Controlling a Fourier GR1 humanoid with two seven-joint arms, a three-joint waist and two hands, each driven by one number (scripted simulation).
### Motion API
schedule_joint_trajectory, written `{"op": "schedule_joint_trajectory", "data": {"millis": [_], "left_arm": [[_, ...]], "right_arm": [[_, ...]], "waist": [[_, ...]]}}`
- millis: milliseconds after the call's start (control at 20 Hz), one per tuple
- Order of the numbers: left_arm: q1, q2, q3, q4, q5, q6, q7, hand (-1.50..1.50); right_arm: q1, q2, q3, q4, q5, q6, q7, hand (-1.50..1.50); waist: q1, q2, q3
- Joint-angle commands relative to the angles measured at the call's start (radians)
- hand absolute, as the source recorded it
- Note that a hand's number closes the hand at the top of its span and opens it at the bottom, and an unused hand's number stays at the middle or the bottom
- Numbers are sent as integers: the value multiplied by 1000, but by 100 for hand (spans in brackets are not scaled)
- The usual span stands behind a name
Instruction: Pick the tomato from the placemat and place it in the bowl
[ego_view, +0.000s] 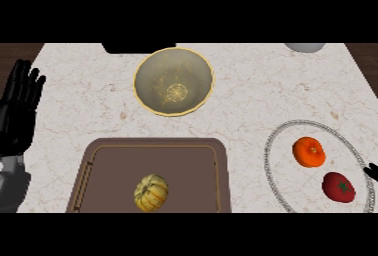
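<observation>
tomato (338, 187): on clear placemat (277, 165) at bench (251, 105) right, stem end up, round, no clear long axis | orange (309, 151): just above it | bowl (173, 81): far centre, well apart | left hand (18, 110): fingers straight, holding nothing, left edge | right hand (372, 172): only a tip shows, grip unclear | squash (150, 192): on brown tray (111, 160)

The counter (244, 95) looked like pale polished stone with faint brown veining. On it, the bowl (174, 82) had a dull, speckled olive glaze and a yellow rim. Nearer than the bowl, the brown tray (111, 155) looked matt and smooth, and the squash (150, 192) on it ribbed. Right of the tray, the tomato (338, 187) was glossy and the orange fruit (309, 151) finely dimpled.
</observation>
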Motion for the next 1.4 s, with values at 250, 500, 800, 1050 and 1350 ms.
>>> {"op": "schedule_joint_trajectory", "data": {"millis": [250,500,800,1050,1350], "left_arm": [[-30,14,66,35,7,-68,1,0],[35,-7,86,1,10,-110,-3,0],[-25,-41,81,19,-65,-75,23,0],[-51,-107,33,16,-119,-23,28,0],[-16,-49,121,33,-75,-131,-5,0]], "right_arm": [[-26,148,95,234,249,-69,-174,-150],[-162,160,16,327,217,-2,-224,-150],[-144,235,22,333,291,-2,-309,-150],[-202,287,79,396,395,-20,-268,-150],[-345,301,44,624,425,-24,-363,-150]], "waist": [[-3,0,1],[4,-1,0],[-2,0,0],[0,0,0],[6,1,0]]}}
